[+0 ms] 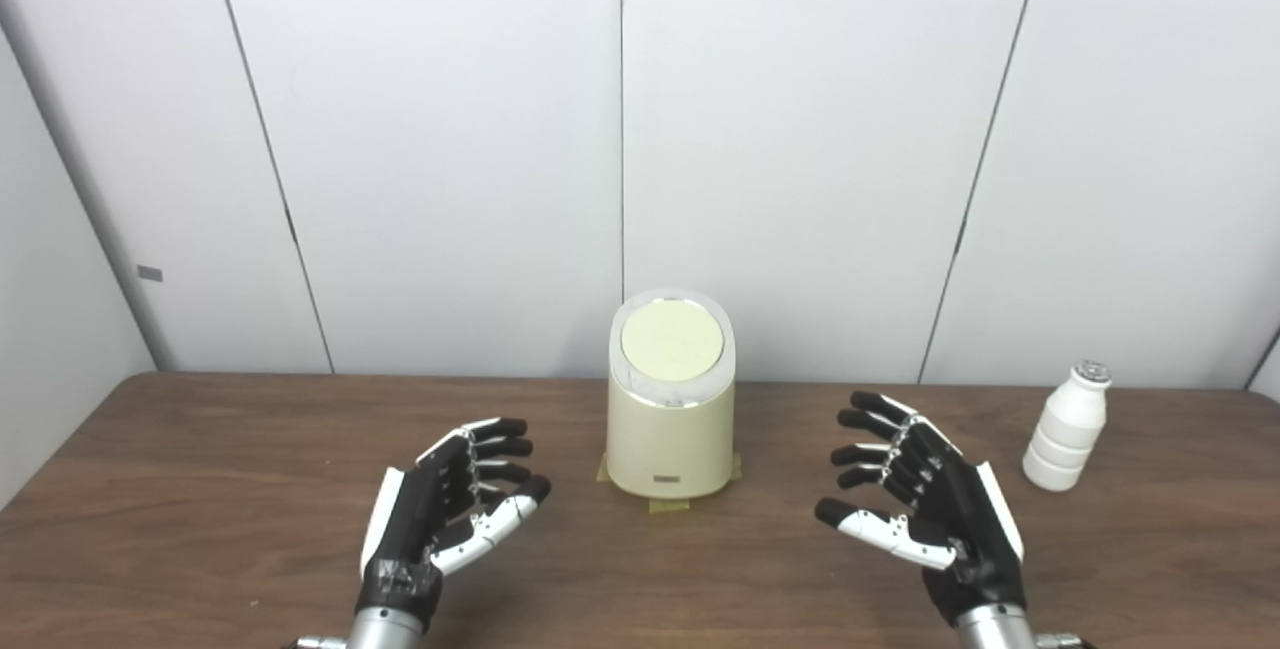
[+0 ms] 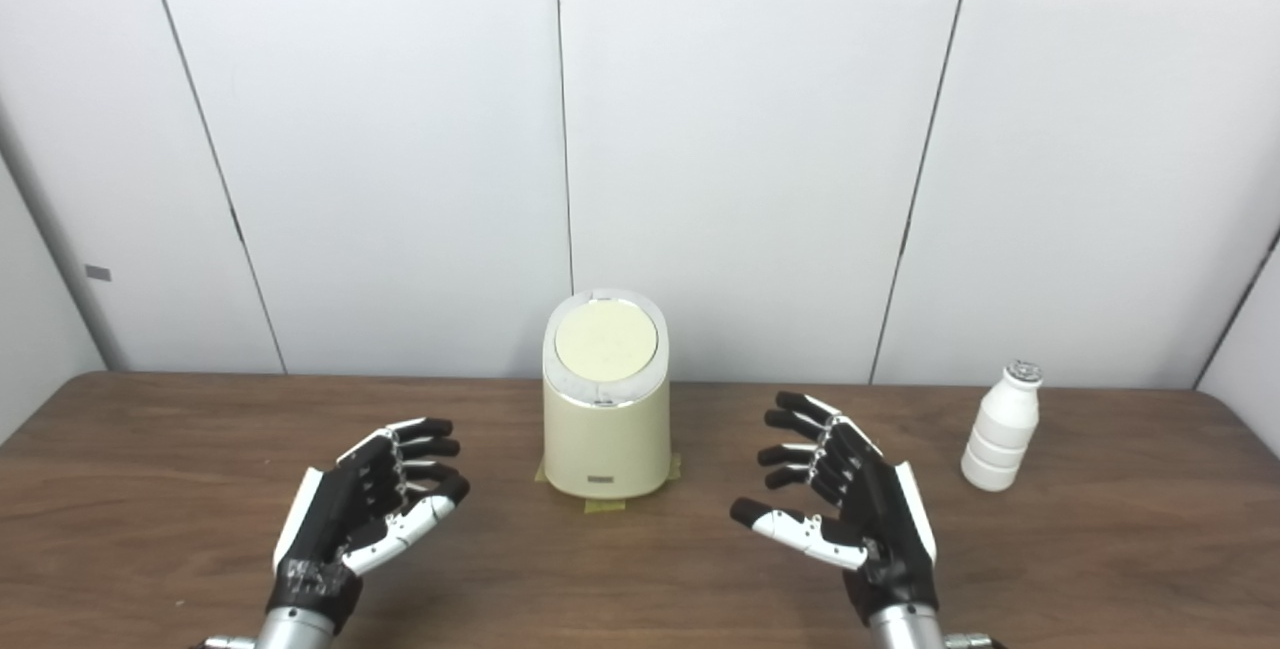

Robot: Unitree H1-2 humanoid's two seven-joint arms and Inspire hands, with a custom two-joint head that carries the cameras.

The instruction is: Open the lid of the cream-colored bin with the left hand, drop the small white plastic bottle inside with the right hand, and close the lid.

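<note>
The cream-colored bin (image 1: 670, 429) stands at the middle of the brown table, its round lid (image 1: 672, 341) closed. The small white plastic bottle (image 1: 1068, 426) stands upright at the right, with a silver cap. My left hand (image 1: 450, 509) is open and empty, hovering to the left front of the bin. My right hand (image 1: 925, 504) is open and empty to the right front of the bin, between bin and bottle. The bin (image 2: 606, 399) and bottle (image 2: 1000, 427) show the same way in the right eye view.
The bin sits on tape marks (image 1: 672, 504) on the table (image 1: 200, 489). White wall panels (image 1: 800, 129) rise right behind the table's far edge.
</note>
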